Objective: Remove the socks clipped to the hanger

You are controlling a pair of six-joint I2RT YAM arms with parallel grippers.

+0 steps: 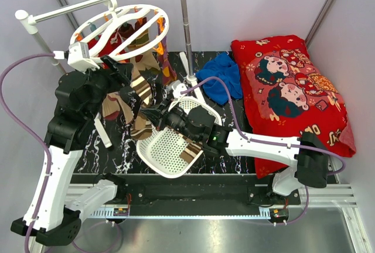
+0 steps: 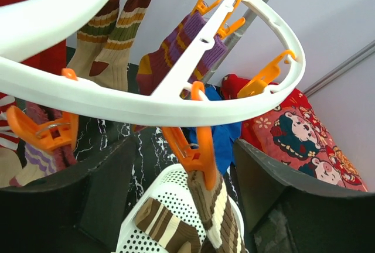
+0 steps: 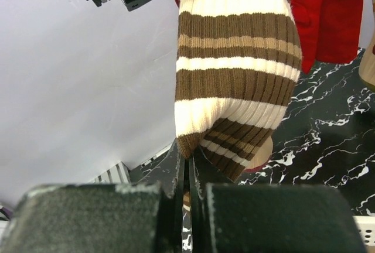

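**Layout.** The black marbled desk (image 1: 114, 153) fills the middle of the top view. A red printed pillow (image 1: 293, 89) lies at the right, and a white perforated basket (image 1: 161, 153) sits at centre. The hanger (image 2: 146, 103) hangs from a rail at the upper left of the top view. The socks (image 1: 137, 83) hang below its rim, clipped on.

**Step in hand.** Release of the brown-striped sock (image 3: 234, 71), which is held at its cuff by an orange clip (image 2: 196, 147) at lower centre of the left wrist view.

**Tool state.**
- Left tool (image 2: 186, 165): the jaws stand wide apart, one on each side of that clip. They touch nothing and hold nothing.
- Right tool (image 3: 188, 177): the jaws are fully closed. The toe edge of the brown-striped sock appears pinched between them at bottom centre of the right wrist view.

**Next move (judgement).**
1. Close the left tool on the clip's levers to spread its grip.
2. Draw the sock downward with the right tool.
3. Place the sock in the basket, which is the likely drop point.

Squeezing off-centre risks swinging the hanger.
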